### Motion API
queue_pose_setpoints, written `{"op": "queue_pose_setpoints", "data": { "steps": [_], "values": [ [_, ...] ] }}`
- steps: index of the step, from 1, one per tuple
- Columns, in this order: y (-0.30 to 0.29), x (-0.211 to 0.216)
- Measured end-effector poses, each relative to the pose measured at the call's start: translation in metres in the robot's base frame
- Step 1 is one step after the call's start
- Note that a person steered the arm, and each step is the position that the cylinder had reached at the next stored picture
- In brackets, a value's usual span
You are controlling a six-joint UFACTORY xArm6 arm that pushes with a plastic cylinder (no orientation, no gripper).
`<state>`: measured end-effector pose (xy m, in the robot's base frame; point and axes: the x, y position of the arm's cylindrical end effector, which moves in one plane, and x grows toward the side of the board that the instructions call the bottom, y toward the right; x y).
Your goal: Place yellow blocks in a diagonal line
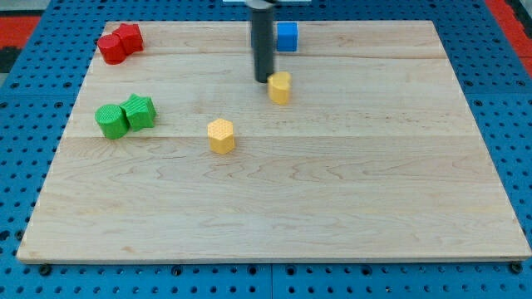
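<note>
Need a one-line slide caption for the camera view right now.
My tip touches the upper yellow block from the view's left; the yellow hexagonal block lies diagonally below-left.

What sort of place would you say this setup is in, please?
Probably a robotics lab bench: a pale wooden board lies on a blue perforated base, with small coloured blocks such as the yellow hexagonal block, and my tip sits beside another yellow block.

My tip [264, 80] sits just at 10 o'clock of one yellow block [280, 87], about touching. Yellow hexagonal block [221, 135] lies toward 8 o'clock, apart. Blue block [287, 36] at 12 o'clock. Red blocks [120, 42] and green blocks [125, 116] at surface [349, 191] left.
</note>
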<state>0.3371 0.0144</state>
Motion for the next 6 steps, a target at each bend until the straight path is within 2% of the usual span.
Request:
{"op": "queue_pose_setpoints", "data": {
  "steps": [2,3,4,5,6],
  "values": [
    [-0.01,0.092],
    [-0.054,0.117],
    [-0.039,0.103],
    [-0.061,0.09],
    [-0.128,0.137]
  ]
}}
